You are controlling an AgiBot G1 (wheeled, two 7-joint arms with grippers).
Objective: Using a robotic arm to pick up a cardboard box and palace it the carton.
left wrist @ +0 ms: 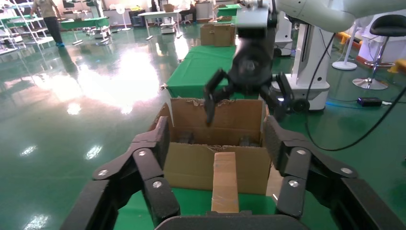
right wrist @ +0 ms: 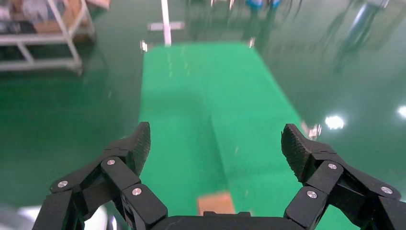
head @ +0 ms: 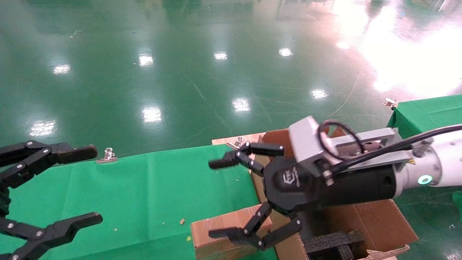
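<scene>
Right gripper (head: 221,198) hangs spread wide and empty over the cardboard box (head: 220,234), one finger seemingly just touching its top (contact I can't confirm). From the box, the carton (head: 375,220) stands right alongside, the box's long axis running toward the carton's wall. My left gripper (head: 83,186) idles splayed, well away across the green cloth (head: 144,187).

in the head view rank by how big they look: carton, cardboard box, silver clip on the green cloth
1. carton, partly hidden by the right gripper
2. cardboard box, cut off at the frame edge
3. silver clip, clearly smallest
</scene>
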